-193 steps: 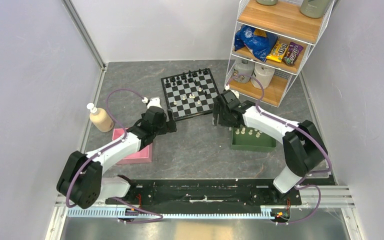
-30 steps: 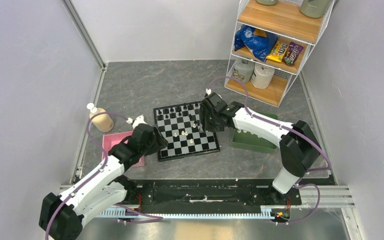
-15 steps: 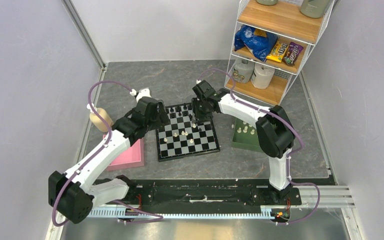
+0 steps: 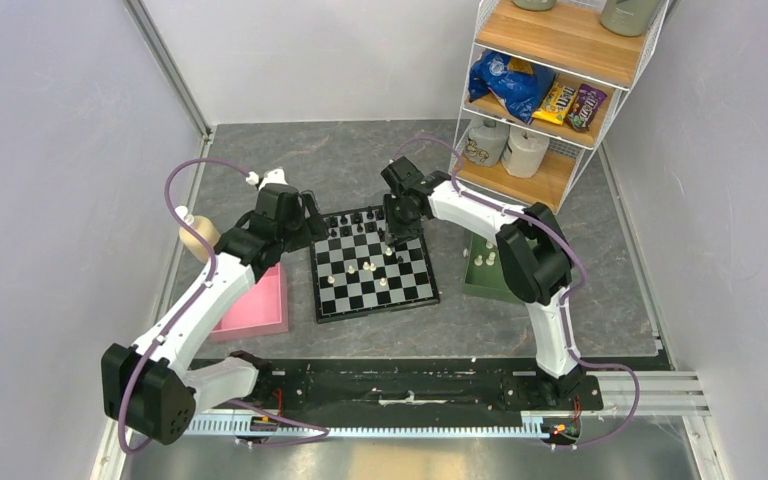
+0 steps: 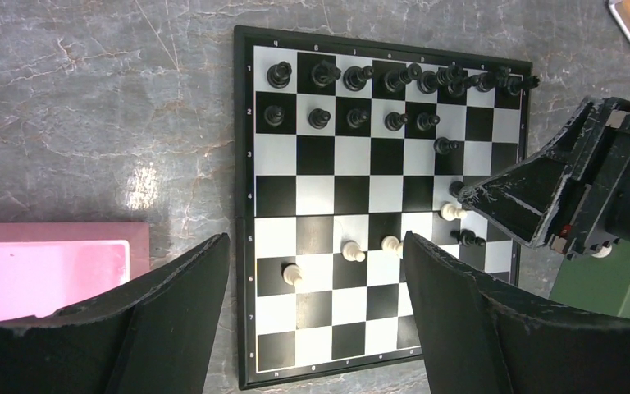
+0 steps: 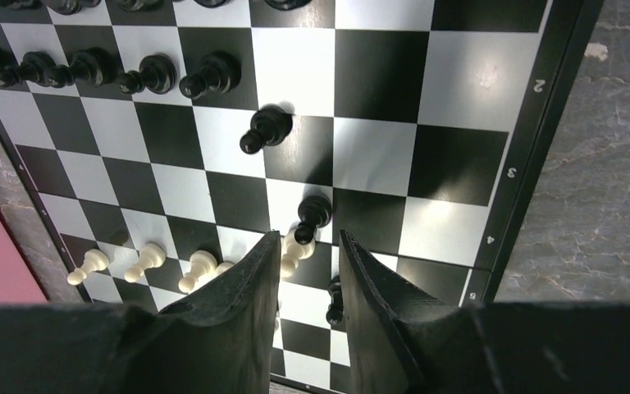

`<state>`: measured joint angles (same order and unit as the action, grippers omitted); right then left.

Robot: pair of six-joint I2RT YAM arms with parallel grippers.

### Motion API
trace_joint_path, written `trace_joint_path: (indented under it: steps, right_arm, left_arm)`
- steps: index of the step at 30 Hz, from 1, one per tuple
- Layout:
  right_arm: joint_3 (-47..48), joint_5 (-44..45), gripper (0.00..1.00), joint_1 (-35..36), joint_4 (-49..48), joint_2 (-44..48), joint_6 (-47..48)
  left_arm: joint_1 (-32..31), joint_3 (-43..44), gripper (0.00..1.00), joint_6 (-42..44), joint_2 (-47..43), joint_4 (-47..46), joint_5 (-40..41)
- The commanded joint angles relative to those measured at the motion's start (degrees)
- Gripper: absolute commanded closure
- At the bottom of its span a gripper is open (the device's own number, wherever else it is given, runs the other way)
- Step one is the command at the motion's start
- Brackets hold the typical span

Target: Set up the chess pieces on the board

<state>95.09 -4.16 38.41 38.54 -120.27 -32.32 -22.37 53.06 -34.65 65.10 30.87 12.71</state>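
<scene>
Top external view shows us the board (image 4: 400, 285), a flat square of shiny black and white checks with a black edge. It lies on the grey, stone-looking table (image 4: 380, 165) between the two arms. The pink tray (image 4: 265, 305) sits just left of it and the green tray (image 4: 478, 284) just right of it, both with low walls. A few cream pieces (image 4: 489, 259) stand in the green tray. A round tan pump bottle (image 4: 200, 236) stands near the left wall. A shelf (image 4: 560, 50) of wire and wood fills the far right corner.

From the left wrist we look straight down on the board. The black pieces (image 5: 357, 78), small and knobby, stand in two rows along its far edge, with three more loose near its right edge. A few cream-white pawns (image 5: 350, 250) stand in the near half. The left gripper (image 5: 316, 242) hangs above, its flat black fingers (image 5: 172, 320) spread wide with nothing between them.

The right gripper (image 6: 310, 238) is low over the right side of the board. Its fingers (image 6: 238, 304) are close together, with a thin gap. One cream pawn (image 6: 290, 256) shows in that gap, and a black pawn (image 6: 312, 217) stands just past it. We cannot tell if the fingers touch the cream pawn.
</scene>
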Motion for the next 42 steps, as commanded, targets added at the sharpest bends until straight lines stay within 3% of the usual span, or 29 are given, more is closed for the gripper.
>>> trace_joint_path:
  steps: [1,11,27,30,42]
  right_arm:
    - [3.73,0.10,0.60,0.17,0.50,-1.54,0.59]
    - [5.28,0.81,0.72,0.14,2.05,-2.65,0.95]
    - [6.54,-1.41,0.76,0.19,3.33,-3.30,1.47]
    - [6.47,-1.73,0.88,0.21,3.44,-3.42,1.50]
    - [10.36,1.72,0.90,-0.83,3.80,-3.63,2.22]
  left_arm:
    - [1.70,-0.06,0.16,2.40,0.20,-3.25,-3.41]
    - [3.47,-1.09,0.16,2.75,0.58,-3.81,-5.16]
    - [4.58,-1.55,0.16,3.19,1.09,-4.15,-5.91]
    - [4.75,-1.64,0.16,3.15,1.05,-4.16,-5.93]
    - [4.97,-1.55,0.16,3.19,1.06,-4.24,-6.21]
